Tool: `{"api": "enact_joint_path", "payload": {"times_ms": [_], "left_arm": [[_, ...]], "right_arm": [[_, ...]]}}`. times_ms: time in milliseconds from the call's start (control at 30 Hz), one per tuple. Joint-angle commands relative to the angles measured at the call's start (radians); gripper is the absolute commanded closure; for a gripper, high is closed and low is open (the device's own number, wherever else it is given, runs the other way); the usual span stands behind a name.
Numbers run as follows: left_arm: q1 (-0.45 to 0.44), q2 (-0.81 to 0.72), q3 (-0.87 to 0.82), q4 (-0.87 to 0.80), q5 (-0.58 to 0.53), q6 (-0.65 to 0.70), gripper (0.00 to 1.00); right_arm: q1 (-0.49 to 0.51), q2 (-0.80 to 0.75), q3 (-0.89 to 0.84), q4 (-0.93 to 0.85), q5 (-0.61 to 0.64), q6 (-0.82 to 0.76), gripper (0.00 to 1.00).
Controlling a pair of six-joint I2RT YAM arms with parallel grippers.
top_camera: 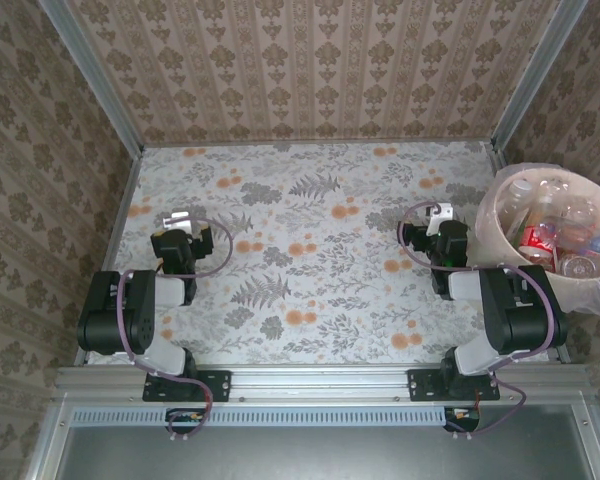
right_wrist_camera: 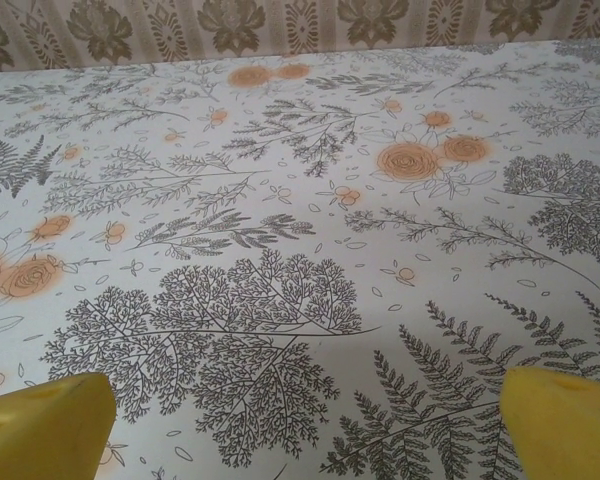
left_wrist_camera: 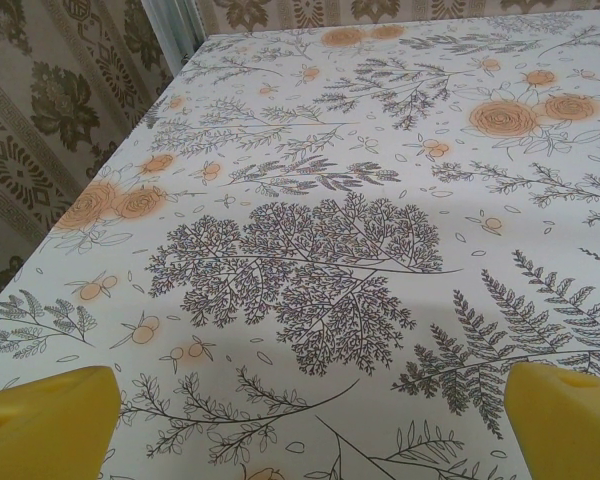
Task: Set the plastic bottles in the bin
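We see the bottles (top_camera: 552, 238) heaped inside the bin (top_camera: 500, 190), just right of the bench (top_camera: 310, 250). Our left gripper (left_wrist_camera: 310, 425) and right gripper (right_wrist_camera: 305, 425) hang wide and empty above it. We judge the job finished, so we should park clear of the bin.

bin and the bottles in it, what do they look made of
The bin looks like pale pink matte plastic, smooth-walled. Its liner seems thin clear film, wrinkled over the rim. The bottles look like clear glossy plastic: see-through walls, some seemingly dented.
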Motion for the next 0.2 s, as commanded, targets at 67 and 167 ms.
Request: {"api": "enact_joint_path", "payload": {"times_ms": [67,167], "left_arm": [[-0.006,0.003,0.021,0.023,-0.014,0.015,0.0],[-0.006,0.002,0.021,0.027,-0.013,0.016,0.0]], "right_arm": [[-0.001,0.003,-0.007,0.043,0.027,-0.012,0.0],[-0.001,0.002,-0.008,0.045,0.027,-0.012,0.0]]}}
